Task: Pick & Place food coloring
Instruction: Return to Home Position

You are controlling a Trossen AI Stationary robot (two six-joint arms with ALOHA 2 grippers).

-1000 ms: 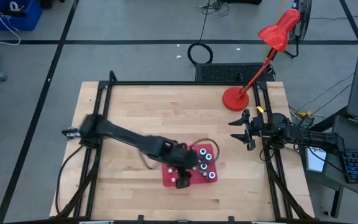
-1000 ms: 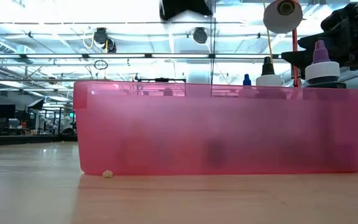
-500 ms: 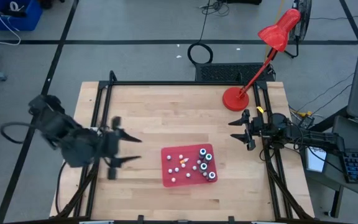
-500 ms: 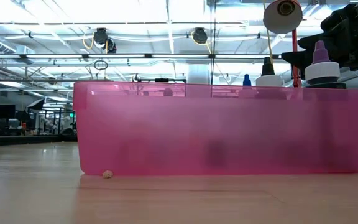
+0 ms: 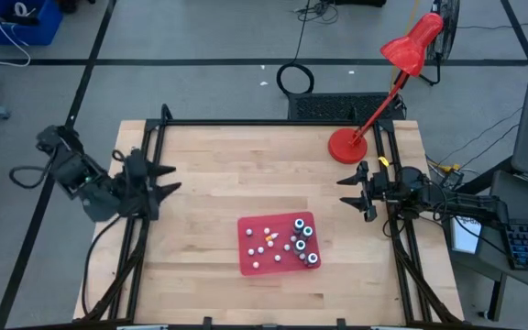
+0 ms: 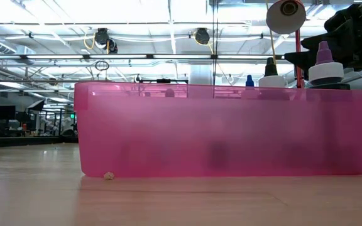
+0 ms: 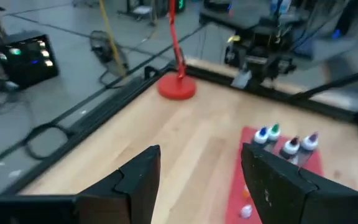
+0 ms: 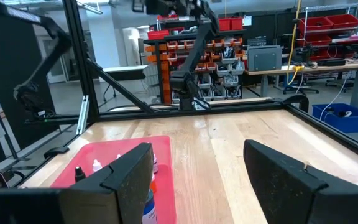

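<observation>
The food coloring (image 5: 301, 244) is a cluster of tiny bottles standing in a flat red tray (image 5: 248, 257) near the table's middle; white-topped ones and an orange one (image 5: 269, 237) sit on the tray's left half. The low view shows bottle tops (image 6: 323, 61) above the tray's pink wall (image 6: 219, 135). In the left wrist view the bottles (image 7: 289, 144) stand far ahead of the fingers. My left gripper (image 5: 160, 180) is open at the table's left edge, away from the tray. My right gripper (image 5: 354, 192) is open at the right edge.
A red desk lamp stands with its base (image 5: 346, 145) on the far right corner of the table, close to my right gripper. Black frame rails (image 5: 145, 211) run along the left and right sides. Bare wood (image 5: 236, 170) lies between the tray and the far edge.
My left gripper has drawn back from above the tray to the table's left edge, and its dark shape has left the top of the low view. The tray and bottles have stayed where they were; the orange bottle shows where the gripper had covered it.
</observation>
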